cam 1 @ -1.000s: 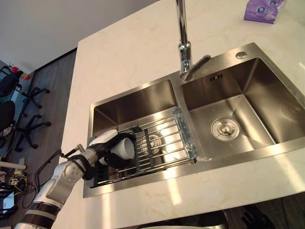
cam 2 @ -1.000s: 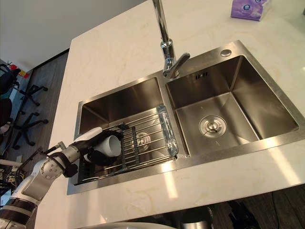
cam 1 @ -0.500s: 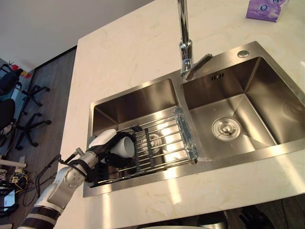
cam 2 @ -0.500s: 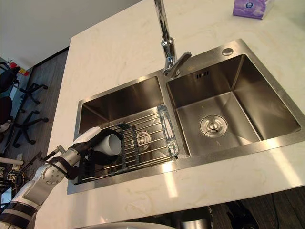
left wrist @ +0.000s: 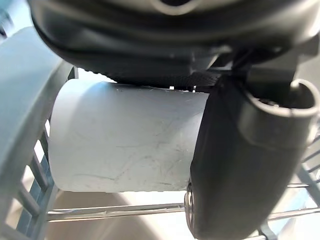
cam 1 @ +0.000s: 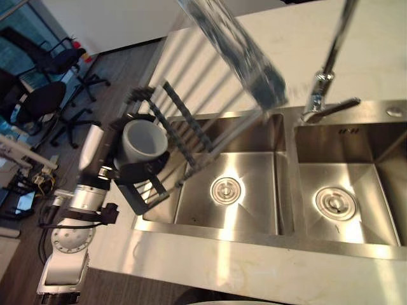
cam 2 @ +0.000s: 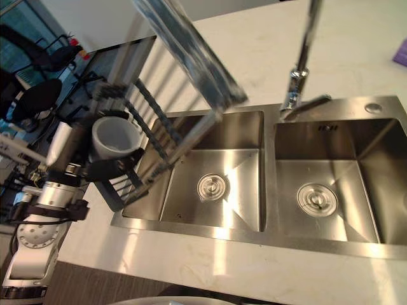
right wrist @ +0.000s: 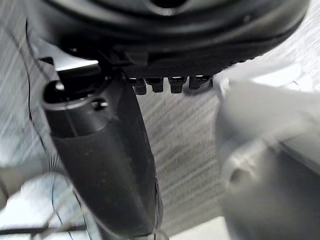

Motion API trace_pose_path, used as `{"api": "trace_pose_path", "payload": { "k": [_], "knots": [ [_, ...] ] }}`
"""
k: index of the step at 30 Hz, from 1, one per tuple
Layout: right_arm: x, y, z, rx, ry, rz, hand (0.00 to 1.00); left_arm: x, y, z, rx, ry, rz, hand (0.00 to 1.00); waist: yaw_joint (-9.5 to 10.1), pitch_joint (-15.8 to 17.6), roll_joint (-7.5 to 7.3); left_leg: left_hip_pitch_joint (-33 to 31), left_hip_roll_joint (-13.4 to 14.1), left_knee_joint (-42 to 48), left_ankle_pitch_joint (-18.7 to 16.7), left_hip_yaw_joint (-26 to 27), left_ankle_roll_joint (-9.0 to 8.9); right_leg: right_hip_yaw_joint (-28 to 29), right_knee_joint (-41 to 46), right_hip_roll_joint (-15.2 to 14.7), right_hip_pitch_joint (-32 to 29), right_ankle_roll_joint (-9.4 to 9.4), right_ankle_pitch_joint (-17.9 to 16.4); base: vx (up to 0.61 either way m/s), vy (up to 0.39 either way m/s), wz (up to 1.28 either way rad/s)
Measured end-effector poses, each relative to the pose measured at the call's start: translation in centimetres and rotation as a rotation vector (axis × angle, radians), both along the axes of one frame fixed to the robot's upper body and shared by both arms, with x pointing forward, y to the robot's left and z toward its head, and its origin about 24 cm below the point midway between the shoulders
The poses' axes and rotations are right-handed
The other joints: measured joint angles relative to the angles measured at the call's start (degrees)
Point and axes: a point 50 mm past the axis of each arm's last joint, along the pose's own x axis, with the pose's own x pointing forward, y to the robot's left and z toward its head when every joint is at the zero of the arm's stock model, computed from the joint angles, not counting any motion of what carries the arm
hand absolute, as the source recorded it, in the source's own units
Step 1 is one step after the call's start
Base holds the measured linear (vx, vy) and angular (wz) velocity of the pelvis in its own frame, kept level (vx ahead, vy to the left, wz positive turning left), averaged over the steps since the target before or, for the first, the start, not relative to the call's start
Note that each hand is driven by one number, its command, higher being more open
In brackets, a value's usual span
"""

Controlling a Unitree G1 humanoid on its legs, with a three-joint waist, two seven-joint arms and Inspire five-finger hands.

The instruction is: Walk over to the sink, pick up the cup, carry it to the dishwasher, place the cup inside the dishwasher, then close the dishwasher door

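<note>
**Cup grasped at the sink; the carry, the loading and the door are judged to remain.**

The white cup (cam 1: 141,140) is gripped by the left hand (cam 1: 109,166), whose fingers are curled round its wall. It is held mouth upward above the left rim of the sink (cam 1: 210,230), off the basin floor. The wire rack (cam 1: 191,124) is seen tilted steeply beside the cup, one end by the hand and the other high over the worktop (cam 1: 254,270) (it appears to be caught up with the grasp, which could hinder the carry). The walk and the pick-up can be counted as done. The right hand (right wrist: 100,165) is seen over a grey floor; it is open and empty.
</note>
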Motion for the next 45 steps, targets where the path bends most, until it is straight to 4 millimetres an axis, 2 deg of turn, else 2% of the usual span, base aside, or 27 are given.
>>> {"api": "trace_pose_path", "payload": {
  "k": [1,2,3,5,7,10,15,16,17,18,19,20,21,22,23,24,26,27,28,29,30,31,32,36,40,45],
  "knots": [
    [-0.5,0.8,-0.3,0.015,0.008,-0.022,1.0,-0.3,0.1,0.5,-0.063,-0.041,-0.042,0.0,-0.3,-0.8,-2.03,-0.8,-1.3,1.1,0.0,-3.5,0.1,2.8,3.8,-1.2,-0.4,-1.66,-2.5,0.01,-0.098,1.33],
    [-1.0,1.1,-0.4,0.025,0.021,-0.026,1.0,-0.3,0.0,0.6,-0.089,-0.051,-0.081,0.0,-0.45,-1.3,-2.86,-1.3,-1.8,1.6,0.1,-5.6,0.22,4.9,4.4,-1.2,-0.1,-2.18,-3.3,0.05,-0.122,1.65],
    [-2.7,1.9,-0.8,0.054,0.047,-0.06,1.0,-0.4,-0.3,0.8,-0.112,-0.06,-0.148,0.0,0.11,-1.9,-4.44,-1.7,-2.5,2.3,0.3,-8.4,0.36,8.0,4.2,-1.1,0.7,-1.49,-4.8,0.04,-0.12,1.2],
    [-4.4,3.0,-1.2,0.096,0.1,-0.085,1.0,-0.6,-0.5,0.4,-0.105,-0.04,-0.18,0.0,1.78,-2.5,-5.85,-2.1,-3.3,2.7,0.5,-10.5,0.12,9.2,2.3,-0.9,2.4,0.54,-6.4,-0.02,-0.132,0.78],
    [-4.6,3.5,-1.4,0.119,0.128,-0.082,1.0,-0.6,-1.0,0.1,-0.079,-0.007,-0.192,0.0,1.98,-2.7,-5.72,-3.2,-3.1,2.7,0.9,-11.9,-0.29,8.7,1.2,0.3,2.7,0.99,-6.2,-0.1,-0.082,0.46],
    [-3.8,3.4,-1.4,0.106,0.104,-0.056,1.0,-0.3,-2.9,-0.7,0.005,0.056,-0.242,0.0,0.81,-2.9,-5.18,-5.8,-2.4,1.9,3.0,-15.0,-0.87,8.7,1.0,2.4,1.6,0.85,-6.3,-0.13,-0.079,0.47],
    [-4.5,3.5,-1.4,0.113,0.113,-0.11,1.0,-0.4,-2.0,-0.7,-0.002,0.037,-0.166,0.0,1.23,-2.9,-4.9,-5.9,-2.5,0.0,5.4,-16.3,-0.92,8.4,3.0,2.6,0.8,0.42,-7.8,-0.04,-0.04,0.24],
    [-4.9,3.4,-1.4,0.116,0.117,-0.155,1.0,-0.5,-1.9,-0.6,-0.02,0.009,-0.144,0.0,0.88,-2.9,-4.86,-5.8,-2.6,-1.2,5.8,-14.1,0.55,8.2,3.6,2.5,1.0,0.29,-8.4,-0.04,-0.026,0.54],
    [-5.3,3.5,-1.5,0.119,0.129,-0.193,1.0,-0.6,-1.7,-0.4,-0.036,-0.018,-0.124,0.0,0.74,-2.9,-4.9,-5.6,-1.8,-2.0,4.7,-8.7,3.59,7.2,3.4,2.0,1.5,-0.06,-8.1,-0.03,0.0,0.76],
    [-5.8,3.6,-1.5,0.122,0.14,-0.225,1.0,-0.8,-1.5,-0.3,-0.056,-0.051,-0.1,0.0,-0.25,-2.9,-4.91,-5.7,-0.3,-2.0,3.7,-1.7,5.17,5.5,2.4,1.6,2.8,0.31,-7.5,0.02,0.021,1.04],
    [-6.8,3.7,-1.4,0.127,0.146,-0.287,1.0,-0.6,-1.4,0.0,-0.083,-0.102,-0.083,0.0,-1.22,-2.9,-4.97,-6.1,1.5,-1.8,3.7,6.2,5.77,2.2,1.5,0.9,4.4,0.93,-6.5,0.05,0.035,1.13],
    [-7.3,3.7,-1.4,0.127,0.15,-0.31,1.0,-0.4,-1.4,0.2,-0.095,-0.125,-0.078,0.0,-1.53,-2.9,-4.84,-6.3,2.3,-1.4,4.0,9.5,6.3,1.0,1.5,0.6,5.1,0.96,-6.5,0.06,0.062,1.23],
    [-8.3,3.6,-1.3,0.122,0.16,-0.34,1.0,-0.3,-1.4,0.7,-0.115,-0.168,-0.07,0.0,-1.77,-3.2,-4.49,-6.9,3.2,0.2,5.0,13.9,7.85,-0.4,1.6,0.2,6.0,0.96,-6.6,0.05,0.079,0.89],
    [-8.6,3.5,-1.2,0.111,0.165,-0.343,1.0,-0.5,-1.3,1.0,-0.13,-0.207,-0.055,0.0,-1.74,-3.4,-4.23,-7.6,3.2,2.0,6.1,14.1,9.06,0.2,1.7,0.2,6.2,0.89,-7.0,0.03,0.075,0.69],
    [-8.5,3.5,-1.2,0.108,0.164,-0.343,1.0,-0.6,-1.2,1.1,-0.133,-0.223,-0.045,0.0,-1.75,-3.6,-4.29,-8.0,2.8,2.7,5.9,13.9,8.83,1.4,1.7,0.2,6.0,0.83,-8.1,-0.01,0.051,0.48],
    [-8.5,3.5,-1.2,0.104,0.162,-0.34,1.0,-0.7,-1.0,1.1,-0.149,-0.238,-0.027,0.0,-2.23,-3.6,-4.57,-9.0,2.2,3.8,5.5,12.9,8.24,4.5,2.2,0.9,5.2,1.67,-10.1,-0.07,0.016,0.58],
    [-8.6,3.4,-1.2,0.097,0.163,-0.34,1.0,-0.9,-1.1,0.6,-0.167,-0.224,-0.015,0.0,-3.22,-3.7,-4.28,-9.3,1.7,3.1,3.8,13.0,5.95,6.8,2.8,1.7,5.0,1.04,-11.0,-0.06,0.008,0.69],
    [-8.8,3.9,-1.2,0.107,0.167,-0.346,1.0,-1.0,-1.1,0.3,-0.172,-0.214,-0.007,0.0,-3.79,-4.0,-5.71,-9.5,1.2,3.6,2.2,16.1,6.23,6.9,1.8,0.2,4.7,0.25,-10.5,0.03,0.048,0.56],
    [-8.9,4.1,-1.3,0.113,0.17,-0.346,1.0,-1.0,-1.2,0.5,-0.17,-0.223,-0.015,0.0,-3.56,-4.1,-5.79,-12.1,2.5,14.1,1.2,17.4,7.74,5.8,2.7,-1.0,4.4,0.61,-10.5,0.05,0.056,0.4],
    [-8.8,4.1,-1.3,0.112,0.168,-0.343,1.0,-1.0,-1.3,0.6,-0.167,-0.227,-0.017,0.0,-3.17,-4.2,-5.58,-12.2,3.1,17.1,-0.9,17.6,7.12,5.8,3.3,-1.1,4.4,1.08,-10.8,0.06,0.022,0.25],
    [-8.8,3.6,-1.2,0.098,0.165,-0.342,1.0,-1.1,-1.3,0.8,-0.167,-0.236,-0.02,0.0,-3.31,-5.0,-4.76,-10.6,2.9,14.2,-2.5,17.8,3.48,5.6,4.4,-0.6,4.4,2.11,-11.5,0.05,0.008,0.19],
    [-8.7,3.8,-1.2,0.103,0.158,-0.342,1.0,-1.1,-1.3,0.8,-0.167,-0.237,-0.019,0.0,-3.75,-5.6,-5.19,-9.9,1.9,11.9,-1.5,17.6,2.72,5.3,4.6,-1.4,4.4,2.37,-11.7,0.07,0.025,0.33],
    [-8.4,4.1,-1.3,0.108,0.14,-0.339,1.0,-1.0,-1.4,0.6,-0.18,-0.23,-0.016,0.0,-4.1,-6.3,-5.72,-8.9,0.4,8.0,0.7,17.3,3.03,5.2,3.9,-1.8,4.1,2.51,-11.5,0.06,0.038,0.39],
    [-7.8,5.4,-1.6,0.142,0.118,-0.339,1.0,-0.6,-1.8,0.3,-0.206,-0.22,-0.018,0.0,-4.51,-6.5,-5.43,-6.1,-1.8,-2.7,7.0,15.4,3.11,3.0,1.3,-1.2,4.8,3.29,-9.5,0.02,0.008,0.3],
    [-8.2,5.5,-1.6,0.131,0.146,-0.325,1.0,-0.3,-1.9,-0.2,-0.224,-0.198,0.013,0.0,-4.54,-6.4,-5.44,-4.6,-2.3,-4.9,8.3,14.0,3.0,1.5,-0.7,-0.6,6.9,3.33,-8.4,0.02,-0.009,0.14],
    [-8.0,5.2,-1.5,0.096,0.181,-0.268,1.0,-0.9,-1.2,-1.1,-0.371,-0.215,0.103,0.0,-3.42,-6.1,-5.48,-5.3,-2.6,-5.3,8.2,12.6,3.06,-0.1,-2.2,-0.3,7.8,3.37,-7.2,-0.02,0.021,0.15]
  ]
}}
